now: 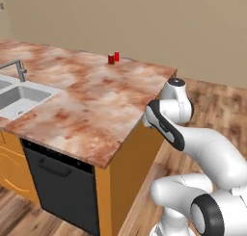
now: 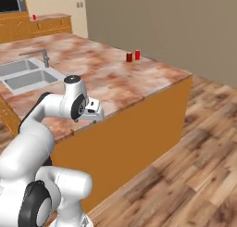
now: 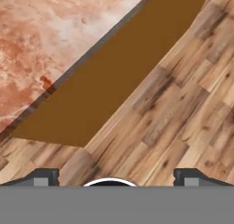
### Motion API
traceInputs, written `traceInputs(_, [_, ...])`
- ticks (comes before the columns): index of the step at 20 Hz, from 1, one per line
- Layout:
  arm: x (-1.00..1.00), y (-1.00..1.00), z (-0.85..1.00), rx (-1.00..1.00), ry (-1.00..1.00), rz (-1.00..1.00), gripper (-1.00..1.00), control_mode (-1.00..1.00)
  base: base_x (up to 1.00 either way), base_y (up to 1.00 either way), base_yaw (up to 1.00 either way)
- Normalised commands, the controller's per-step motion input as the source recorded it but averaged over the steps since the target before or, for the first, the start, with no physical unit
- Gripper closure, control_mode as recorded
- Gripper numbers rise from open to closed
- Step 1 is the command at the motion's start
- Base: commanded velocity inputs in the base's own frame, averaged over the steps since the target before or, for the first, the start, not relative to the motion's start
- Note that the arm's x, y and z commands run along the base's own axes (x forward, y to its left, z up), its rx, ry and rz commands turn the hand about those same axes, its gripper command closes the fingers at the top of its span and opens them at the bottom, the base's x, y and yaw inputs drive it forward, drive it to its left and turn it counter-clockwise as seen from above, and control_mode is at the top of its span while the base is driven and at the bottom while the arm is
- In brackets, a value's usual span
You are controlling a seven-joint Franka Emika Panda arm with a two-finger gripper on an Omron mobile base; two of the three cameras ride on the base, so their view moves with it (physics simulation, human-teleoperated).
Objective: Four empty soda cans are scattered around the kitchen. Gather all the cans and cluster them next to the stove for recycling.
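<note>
Two red soda cans (image 1: 114, 58) stand upright close together near the far edge of the marble table (image 1: 96, 105), one a little darker than the other; from the right base view they sit at the same far spot (image 2: 133, 56). A third small red can (image 2: 34, 17) seems to stand on the far cabinet top under the microwave (image 2: 12, 3), though it is too small to be sure. No stove shows from here, so the gathering place lies elsewhere in the kitchen.

Nearer in, the sink (image 1: 19, 98) and its tap (image 1: 18, 69) take up the left part of the table, with the dishwasher (image 1: 58, 182) below. The arm is folded beside the table's corner, and the gripper (image 2: 95, 111) points down past the edge: the hand view looks at the table's orange side panel (image 3: 123, 77) and the plank floor (image 3: 183, 118). The fingers (image 3: 41, 177) stand wide apart and hold nothing.

The cans are well away from the hand. I judge the main risks to be these: reaching across could strain the arm or clip the table edge, and because the pair stands so close, closing on one can may knock the other over and send it rolling off the far edge.
</note>
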Motion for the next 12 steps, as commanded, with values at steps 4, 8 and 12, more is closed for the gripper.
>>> traceInputs(4, [0.00, 0.00, 0.00, 0.00, 0.00, 0.00, -1.00, 1.00, 0.37, -1.00, 0.37])
traceInputs(8, [0.00, 0.00, 0.00, 0.00, 0.00, 0.00, -1.00, 1.00, 0.41, -1.00, 0.39])
traceInputs(12, [0.00, 0.00, 0.00, 0.00, 0.00, 0.00, -1.00, 1.00, 0.41, -1.00, 0.38])
